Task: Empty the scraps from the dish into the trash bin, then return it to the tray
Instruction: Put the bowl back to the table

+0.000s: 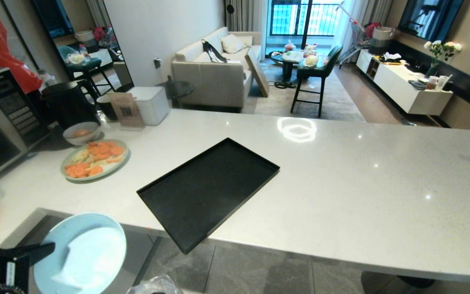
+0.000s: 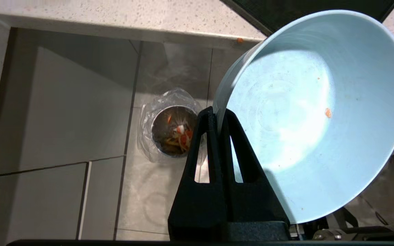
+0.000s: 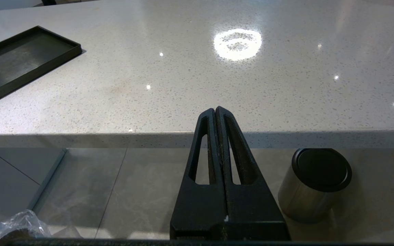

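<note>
You've got a pale light-blue dish (image 2: 316,116), plain, w/ a couple of tiny orange specks inside. Tray (image 1: 208,192) is matte black. Counter (image 1: 361,183) is off-white w/ fine speckle. Trash bin (image 2: 173,135) is shiny metal w/ clear crinkled liner; scraps (image 2: 180,135) in it are orange, pale yellow & whitish. Green plate (image 1: 95,160) carries orange carrot slices. Both grippers are black: left gripper (image 2: 217,114), right gripper (image 3: 215,111). Floor tiles (image 2: 63,119) grey. 2nd cylinder (image 3: 315,184): steel w/ black top.
</note>
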Robot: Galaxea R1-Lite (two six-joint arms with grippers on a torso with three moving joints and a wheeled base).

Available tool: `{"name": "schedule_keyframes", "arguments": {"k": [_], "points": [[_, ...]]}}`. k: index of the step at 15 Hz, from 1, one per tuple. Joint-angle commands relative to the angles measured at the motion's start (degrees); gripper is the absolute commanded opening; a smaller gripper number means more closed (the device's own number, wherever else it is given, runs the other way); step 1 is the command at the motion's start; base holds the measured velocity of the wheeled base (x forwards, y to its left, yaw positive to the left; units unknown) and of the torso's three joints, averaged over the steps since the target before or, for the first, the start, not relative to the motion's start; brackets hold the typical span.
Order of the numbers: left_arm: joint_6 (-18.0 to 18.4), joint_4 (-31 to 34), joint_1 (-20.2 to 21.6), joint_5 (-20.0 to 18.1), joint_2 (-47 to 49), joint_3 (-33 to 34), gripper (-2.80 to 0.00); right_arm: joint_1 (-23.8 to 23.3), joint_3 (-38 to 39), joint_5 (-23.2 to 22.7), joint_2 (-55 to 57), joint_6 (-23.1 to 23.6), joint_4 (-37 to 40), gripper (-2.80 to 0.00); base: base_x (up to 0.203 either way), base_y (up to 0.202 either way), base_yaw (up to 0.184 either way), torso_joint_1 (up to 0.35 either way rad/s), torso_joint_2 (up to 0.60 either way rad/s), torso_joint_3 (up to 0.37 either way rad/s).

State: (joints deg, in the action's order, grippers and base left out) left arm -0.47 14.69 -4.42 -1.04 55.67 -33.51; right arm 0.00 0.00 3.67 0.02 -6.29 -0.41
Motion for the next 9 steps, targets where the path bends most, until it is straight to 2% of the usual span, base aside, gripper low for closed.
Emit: {"name": "schedule_keyframes", "arguments": {"k": [1,9], "points": [[0.7,0.2,-0.2,0.1,10.1,-4.5,-2.8,0.0,0.0,0.0,0.0,0.0,0.0,-2.8,0.0,0.0,0.0,0.0,0.0,0.0],[5.5,0.7,-1.5,0.1,28.7,-20.5,-2.8,0.0,0.0,0.0,0.0,0.0,0.0,-2.8,0.0,0.0,0.0,0.0,0.0,0.0]]}}
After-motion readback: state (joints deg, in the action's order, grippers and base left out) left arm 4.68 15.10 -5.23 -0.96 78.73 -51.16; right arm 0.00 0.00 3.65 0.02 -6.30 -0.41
